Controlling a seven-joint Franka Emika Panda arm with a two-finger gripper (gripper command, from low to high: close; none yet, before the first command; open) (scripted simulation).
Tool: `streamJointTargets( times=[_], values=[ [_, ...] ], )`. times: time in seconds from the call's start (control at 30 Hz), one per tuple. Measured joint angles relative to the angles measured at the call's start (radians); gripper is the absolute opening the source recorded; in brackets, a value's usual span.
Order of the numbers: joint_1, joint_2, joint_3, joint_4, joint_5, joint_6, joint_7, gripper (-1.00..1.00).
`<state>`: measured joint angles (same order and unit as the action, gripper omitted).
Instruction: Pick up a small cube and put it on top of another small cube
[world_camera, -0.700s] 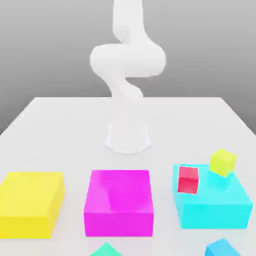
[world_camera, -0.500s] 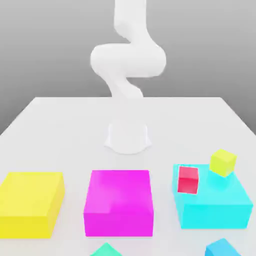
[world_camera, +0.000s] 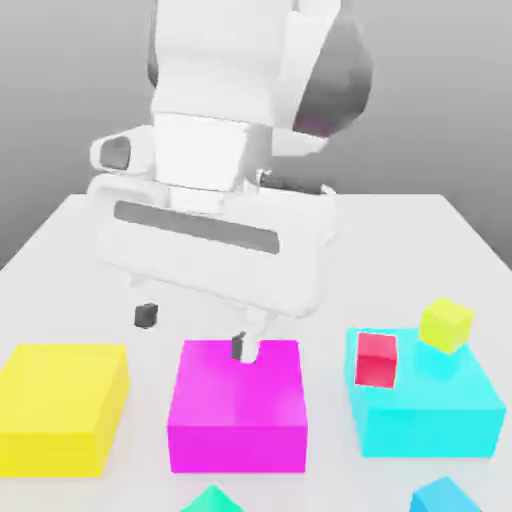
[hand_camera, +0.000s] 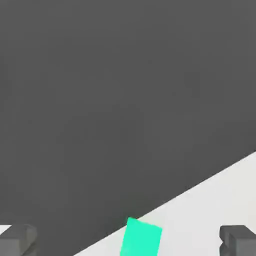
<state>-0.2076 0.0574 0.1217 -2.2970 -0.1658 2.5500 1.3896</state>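
In the exterior view, the white gripper (world_camera: 196, 331) is pictured above the table (world_camera: 400, 250), its two fingers spread wide and nothing held between them. It is tilted, with the finger on the exterior view's right seen lower than its partner. That finger is seen against the far part of the magenta block (world_camera: 238, 400); whether the block is touched cannot be told. Beyond the gripper toward the exterior view's left, and nearer the camera, the yellow block (world_camera: 60, 400) is seen. Toward the exterior view's right, well apart from the gripper, the cyan block (world_camera: 430, 410) is shown with two small cubes: the red cube (world_camera: 376, 361), seen over the side closer to the gripper, and the lime cube (world_camera: 446, 325), turned at an angle and seen over the far corner. Nearer the camera than the gripper, the green cube (world_camera: 212, 501) is partly cut off by the picture's edge, as is the blue cube (world_camera: 445, 497), which is placed farther toward the exterior view's right.

In the hand view, the gripper's open fingers are seen well apart, with the green cube framed in the span between them, touched by neither and partly cropped. Past the gripper, pale tabletop is met along a slanting line by a dark gray expanse (hand_camera: 125, 100).
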Motion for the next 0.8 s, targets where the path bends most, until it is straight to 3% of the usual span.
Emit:
streamJointTargets(
  times=[0.4,0.43,0.63,0.8],
  values=[
    [0.01,0.42,-0.027,0.024,0.053,0.198,0.137,0.0],
    [0.014,0.449,-0.033,0.03,0.047,0.22,0.142,-1.0],
    [0.017,0.463,-0.035,0.033,0.044,0.233,0.144,-1.0],
    [-0.003,0.329,-0.008,0.004,0.072,0.128,0.123,-1.0]
  ],
)
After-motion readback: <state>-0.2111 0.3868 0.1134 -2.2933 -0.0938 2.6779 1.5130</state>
